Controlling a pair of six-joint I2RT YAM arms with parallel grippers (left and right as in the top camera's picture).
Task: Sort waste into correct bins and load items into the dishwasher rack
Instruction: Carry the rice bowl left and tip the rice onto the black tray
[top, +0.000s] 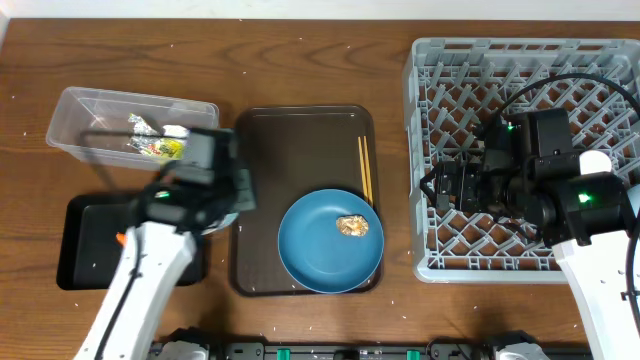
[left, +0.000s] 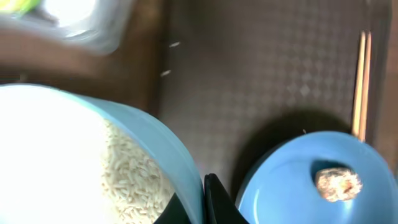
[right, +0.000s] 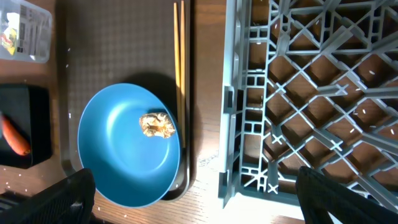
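Note:
My left gripper is shut on the rim of a light blue cup that holds white rice grains. In the overhead view it hangs at the brown tray's left edge, between the clear tub and the black tray. The tub holds the silvery wrapper and white tissue. An orange carrot lies in the black tray. The blue plate carries the golden-brown morsel. The chopsticks lie beside it. My right gripper is open over the grey rack's left side. No bowl or pink cup shows.
The brown serving tray lies between the bins and the rack, with the plate and chopsticks on it. The rack fills the right side of the table. A few small white specks dot the wooden tabletop.

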